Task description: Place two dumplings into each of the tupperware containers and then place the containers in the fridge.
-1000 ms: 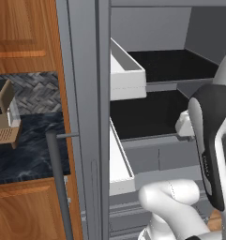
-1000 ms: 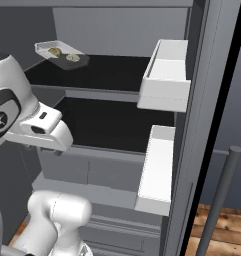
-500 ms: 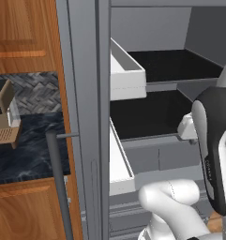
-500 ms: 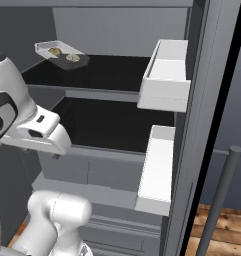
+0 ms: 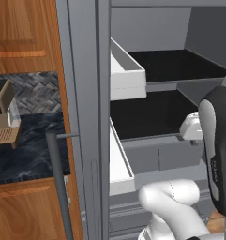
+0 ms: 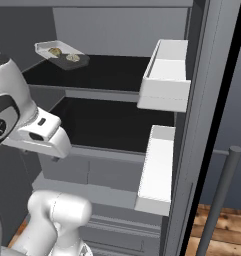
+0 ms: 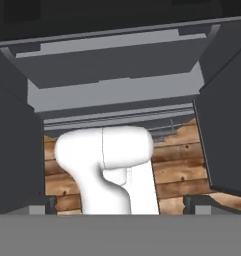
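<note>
The fridge stands open, its dark shelves bare apart from one tray at the back left of the upper shelf. Two dumplings lie in that tray. White door bins hang on the door (one above the other). The pincer's tips barely show at the bottom of the hand view, pointing down at a wooden floor; they are wide apart.

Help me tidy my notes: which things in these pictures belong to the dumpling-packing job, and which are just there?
Job things:
- tupperware container on the fridge's upper shelf
- two dumplings in it
- fridge, door open

Just there:
- door bins
- coffee machine on the dark counter
- wooden cabinets
</note>
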You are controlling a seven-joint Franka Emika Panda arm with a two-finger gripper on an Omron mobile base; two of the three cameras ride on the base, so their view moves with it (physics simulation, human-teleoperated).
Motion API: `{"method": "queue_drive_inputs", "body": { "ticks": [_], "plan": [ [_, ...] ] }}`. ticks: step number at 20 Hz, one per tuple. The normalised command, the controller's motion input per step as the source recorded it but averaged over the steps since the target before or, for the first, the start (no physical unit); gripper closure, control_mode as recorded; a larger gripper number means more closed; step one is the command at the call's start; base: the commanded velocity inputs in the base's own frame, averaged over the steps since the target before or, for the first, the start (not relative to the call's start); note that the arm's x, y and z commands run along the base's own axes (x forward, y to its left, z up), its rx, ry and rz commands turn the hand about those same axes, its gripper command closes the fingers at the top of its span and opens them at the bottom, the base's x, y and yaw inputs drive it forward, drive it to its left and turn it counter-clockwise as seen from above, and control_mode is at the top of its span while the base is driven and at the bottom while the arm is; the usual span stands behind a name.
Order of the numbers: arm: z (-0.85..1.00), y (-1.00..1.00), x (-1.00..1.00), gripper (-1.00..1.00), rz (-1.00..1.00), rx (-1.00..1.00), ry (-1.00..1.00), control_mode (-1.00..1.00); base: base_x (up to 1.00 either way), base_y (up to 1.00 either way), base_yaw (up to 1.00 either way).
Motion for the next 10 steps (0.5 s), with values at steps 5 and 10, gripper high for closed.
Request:
{"method": "queue_drive_inputs", "body": {
  "ticks": [5, 10],
  "plan": [
    [0.00, 0.00, 0.00, -1.00, 0.00, 0.00, 0.00, 1.00, -0.99, 0.01, -0.04],
    [0.00, 0.00, 0.00, -1.00, 0.00, 0.00, 0.00, 1.00, -1.00, 0.00, -0.11]
  ]
}}
